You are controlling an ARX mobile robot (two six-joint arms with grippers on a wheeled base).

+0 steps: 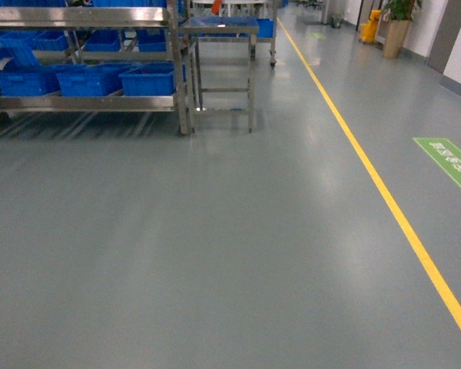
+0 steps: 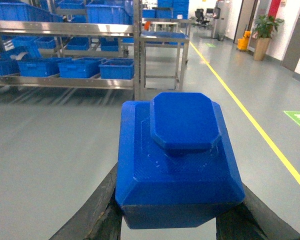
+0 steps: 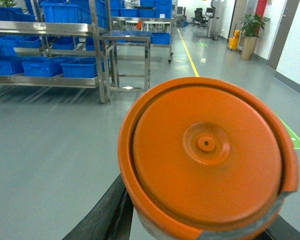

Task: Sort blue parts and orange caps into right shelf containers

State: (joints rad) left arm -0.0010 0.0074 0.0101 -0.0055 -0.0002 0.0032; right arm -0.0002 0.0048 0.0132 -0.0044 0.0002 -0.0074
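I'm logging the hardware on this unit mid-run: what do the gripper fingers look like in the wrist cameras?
Little of them shows. In the left wrist view, the left gripper has black, matte fingers that slant in from the bottom corners as broad, flat bars. The right gripper shows the same black fingers at the bottom edge. No cables, markings or labels are visible, and the head view shows neither arm.

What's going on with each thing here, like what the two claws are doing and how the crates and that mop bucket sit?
left claw: shut on the blue part.
blue part: gripped, knob up.
right claw: shut on the orange cap.
orange cap: held, flat face to camera.
blue crates: in a row on the shelf.
yellow mop bucket: standing by the far wall.
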